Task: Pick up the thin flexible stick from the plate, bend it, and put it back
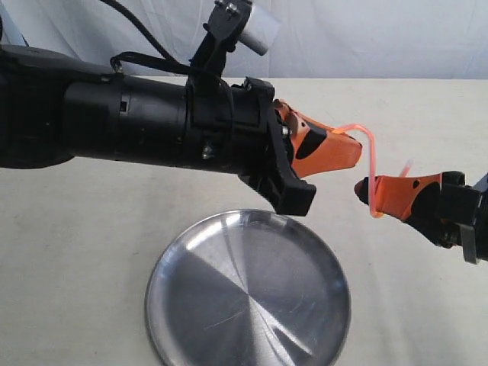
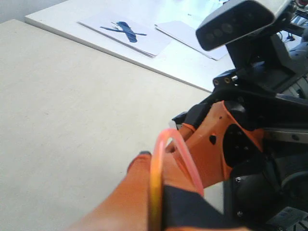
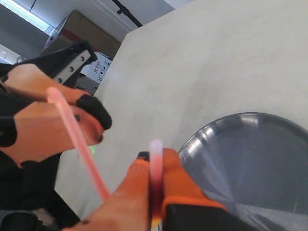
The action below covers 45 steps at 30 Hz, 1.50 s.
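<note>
The stick (image 1: 371, 156) is held above the table, bent into an arch between both grippers. My left gripper (image 1: 355, 146) is shut on one end; in its wrist view the stick (image 2: 159, 163) loops up out of the closed fingers (image 2: 139, 187). My right gripper (image 1: 366, 187) is shut on the other end, whose pale tip (image 3: 155, 147) pokes up between the fingers (image 3: 139, 183), while the rest of the stick (image 3: 77, 139) slants toward the left gripper (image 3: 94, 120). The steel plate (image 1: 248, 293) lies below, with nothing in it.
A white board with printed sheets (image 2: 127, 32) lies at the far side of the beige table (image 1: 69, 244). The left arm's bulky black body (image 1: 137, 122) spans the upper left of the exterior view, above the plate's rim (image 3: 202, 137).
</note>
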### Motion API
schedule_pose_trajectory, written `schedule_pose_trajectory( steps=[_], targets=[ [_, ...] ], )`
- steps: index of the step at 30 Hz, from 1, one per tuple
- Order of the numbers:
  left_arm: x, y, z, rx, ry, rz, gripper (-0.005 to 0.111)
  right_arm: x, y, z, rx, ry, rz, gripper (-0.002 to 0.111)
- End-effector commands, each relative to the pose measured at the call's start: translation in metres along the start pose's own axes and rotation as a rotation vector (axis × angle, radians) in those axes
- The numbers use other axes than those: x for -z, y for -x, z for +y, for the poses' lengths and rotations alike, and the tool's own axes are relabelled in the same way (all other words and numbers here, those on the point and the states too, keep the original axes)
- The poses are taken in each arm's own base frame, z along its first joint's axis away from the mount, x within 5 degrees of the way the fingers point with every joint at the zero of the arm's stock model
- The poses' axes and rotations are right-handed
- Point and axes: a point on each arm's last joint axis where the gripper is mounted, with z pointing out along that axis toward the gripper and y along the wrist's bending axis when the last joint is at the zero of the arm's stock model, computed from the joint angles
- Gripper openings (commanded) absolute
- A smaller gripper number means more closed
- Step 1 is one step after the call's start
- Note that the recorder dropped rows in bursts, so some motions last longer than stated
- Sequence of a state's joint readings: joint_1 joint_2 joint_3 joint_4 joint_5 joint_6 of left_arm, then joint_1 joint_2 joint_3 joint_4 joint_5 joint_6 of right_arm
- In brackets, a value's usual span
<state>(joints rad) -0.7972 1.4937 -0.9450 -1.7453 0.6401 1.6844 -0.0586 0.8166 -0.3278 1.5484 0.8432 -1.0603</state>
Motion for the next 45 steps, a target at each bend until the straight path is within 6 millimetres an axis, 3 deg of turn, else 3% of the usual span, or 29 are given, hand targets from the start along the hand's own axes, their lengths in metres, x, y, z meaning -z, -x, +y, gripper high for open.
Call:
schedule_pose_trajectory(
  steps=[1, 26, 42, 45],
  targets=[
    [-0.001, -0.002, 0.003, 0.001, 0.031, 0.009, 0.0, 0.001, 0.0, 0.008, 0.003, 0.074, 0.009, -0.001],
    [-0.004, 0.01, 0.009, 0.057, 0.079, -0.016, 0.0, 0.001, -0.003, 0.014, 0.068, 0.135, 0.04, -0.001],
    [-0.01, 0.005, 0.008, 0.149, 0.029, -0.001, 0.0, 0.002, -0.007, 0.018, 0.258, 0.195, 0.063, -0.001],
    [-0.01, 0.002, 0.008, 0.208, 0.028, 0.029, 0.0, 0.004, -0.009, 0.023, 0.358, 0.261, 0.061, -0.001]
  ],
)
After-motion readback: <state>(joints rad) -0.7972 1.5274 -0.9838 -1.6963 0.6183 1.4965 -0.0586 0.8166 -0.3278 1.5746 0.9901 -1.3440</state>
